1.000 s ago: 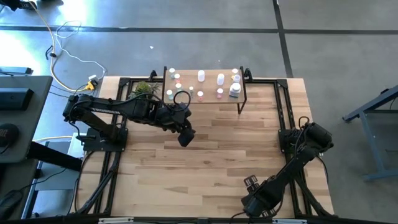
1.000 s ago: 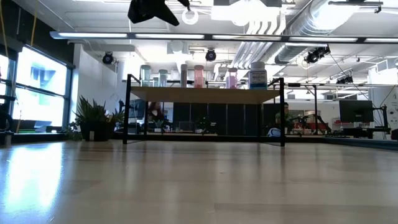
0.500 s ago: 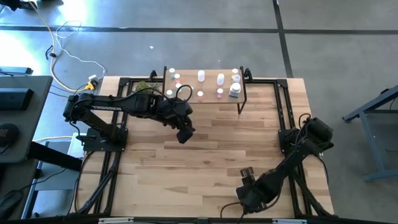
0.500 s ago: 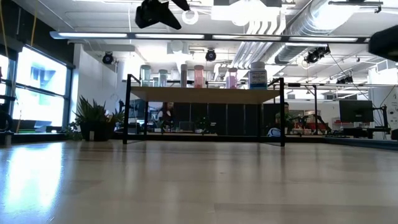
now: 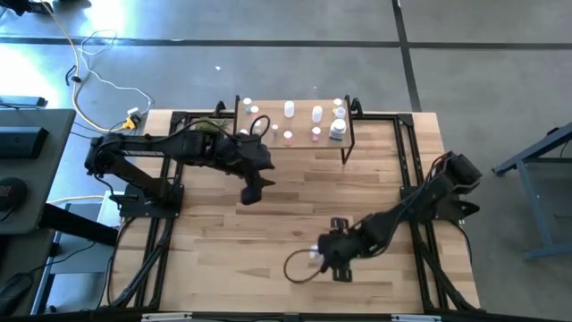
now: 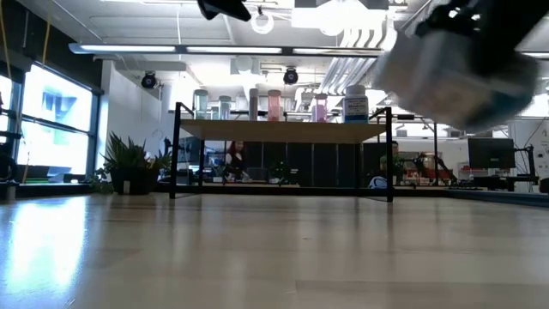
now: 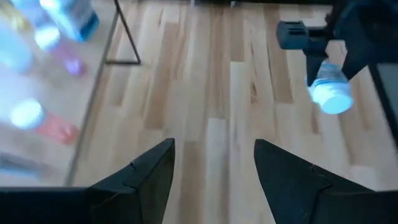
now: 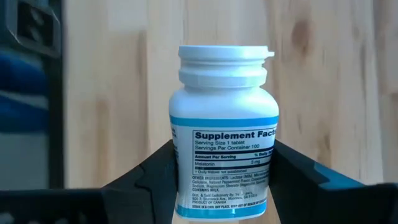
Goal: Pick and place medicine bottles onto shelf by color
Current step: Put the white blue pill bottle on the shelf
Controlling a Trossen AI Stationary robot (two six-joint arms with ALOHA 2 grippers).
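From the low view you get only a blur of the white bottle [image 6: 459, 73] and the right gripper [image 5: 329, 253], cut off at the frame's edge. The right wrist view shows it plainly: a white bottle with a blue-edged supplement label, cap pointing away from the wrist, long axis along the fingers [image 8: 146, 180] clamped on its body, above the near-middle table [image 5: 223, 241]. Your left gripper [image 7: 214, 165] is spread and empty, in front of the shelf [image 5: 299, 125] with its small bottles.
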